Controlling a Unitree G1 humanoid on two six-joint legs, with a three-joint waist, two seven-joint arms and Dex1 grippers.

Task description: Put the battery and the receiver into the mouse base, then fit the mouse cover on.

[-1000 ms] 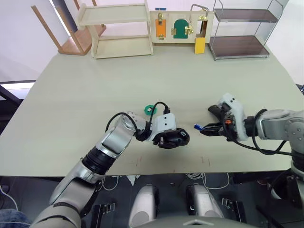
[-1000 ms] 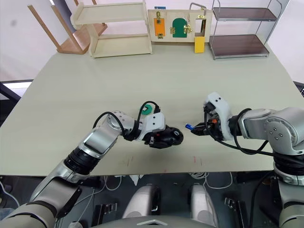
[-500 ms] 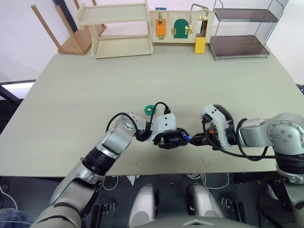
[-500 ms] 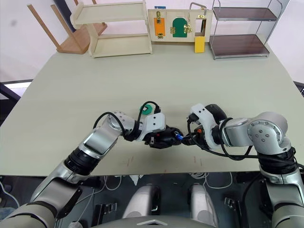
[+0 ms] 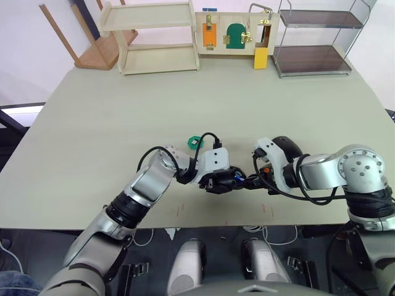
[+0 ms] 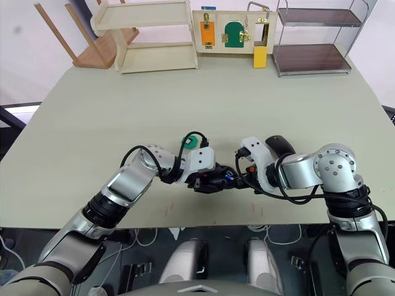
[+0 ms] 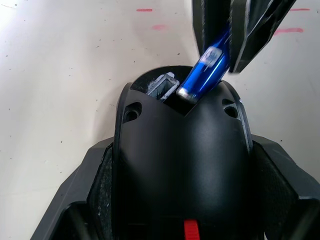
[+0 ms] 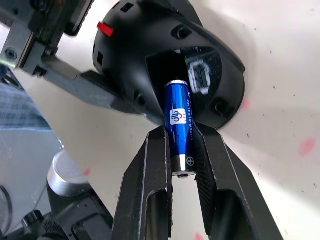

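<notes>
A: Blue and glossy, the battery is pinched between the two fingers of the right claw, which is closed on its rear half. Its front end is already poked into the hollow of the mouse base.

B: And the base itself?

A: Clamped from both sides in the left claw, held just over the bench top.

B: What could go wrong here?

A: My guess is a jam. In the left wrist view the battery enters at a slant, lower end in the bay, upper end tilted out toward the right claw's fingers. If it is pushed along that slant, the end could catch on the bay's lip or on the small grey fitting beside it. It could also twist out of the pinch, since the fingers grip only part of its length.

B: Which way does it point?

A: Its long axis runs in line with the right claw's fingers, the end with the small round cap toward the wrist, the other end into the base. It likely needs levelling before it will seat.

B: The cover?

A: The mouse cover lies on the bench just behind the right arm.
</notes>
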